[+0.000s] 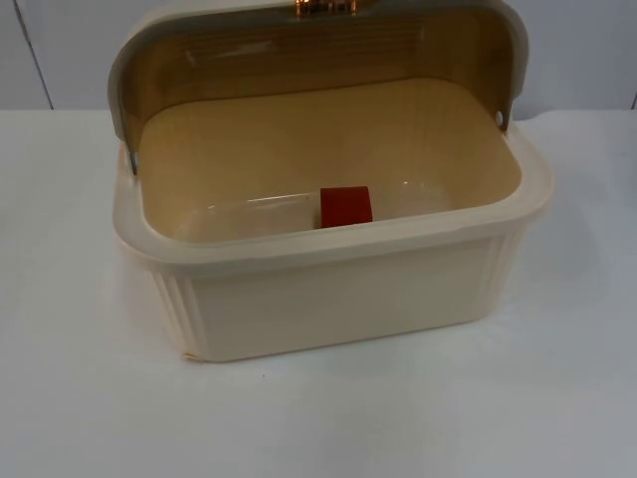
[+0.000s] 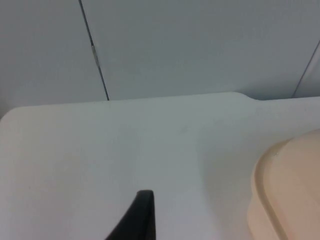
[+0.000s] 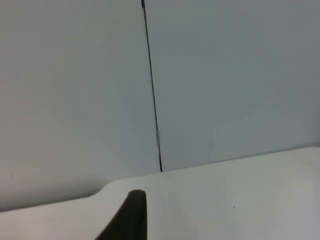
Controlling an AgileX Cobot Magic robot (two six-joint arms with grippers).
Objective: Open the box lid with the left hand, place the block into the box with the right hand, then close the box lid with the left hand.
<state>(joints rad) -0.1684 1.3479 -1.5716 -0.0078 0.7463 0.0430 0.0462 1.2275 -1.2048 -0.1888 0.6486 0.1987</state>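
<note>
From the top view you see the cream box standing on the white table, reaching back nearly to the table's far edge where the grey partition wall begins; its lid is swung up and back, standing open behind the rim, with a gold-coloured clasp at its upper edge. The red block lies on the floor of the box, close against the inside of the near wall, roughly midway along it. In the left wrist view you find one black fingertip of the left gripper above bare table, with a rounded cream corner of the box off to one side and the wall beyond the table's far edge; you cannot tell how far those fingers are apart, and nothing is seen in their hold. In the right wrist view one black fingertip of the right gripper stands over the table's far edge, facing the wall; its opening cannot be judged either
</note>
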